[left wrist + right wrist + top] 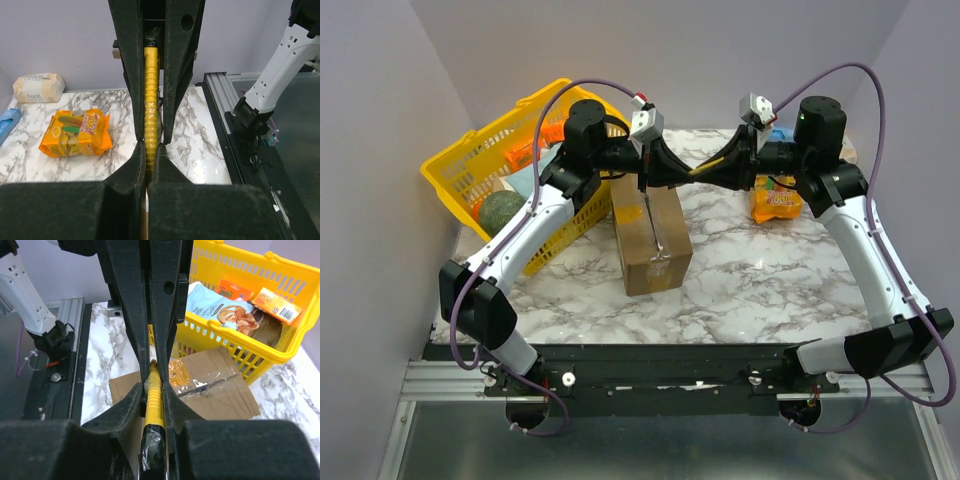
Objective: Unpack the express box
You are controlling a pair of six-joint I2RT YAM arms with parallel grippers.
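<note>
The express box, brown cardboard with a taped seam and a yellow sticker, lies mid-table; it also shows in the right wrist view. Above its far end both grippers meet tip to tip on a yellow ribbed cutter with a black taped end. My left gripper is shut on one part of the handle. Facing it, my right gripper has its fingers pressed on the handle's sides. In the top view the left gripper and the right gripper hover high above the box.
A yellow plastic basket with snack packs and a green round fruit stands left of the box, touching it. An orange snack bag lies at the right back. A tissue pack sits near the far wall.
</note>
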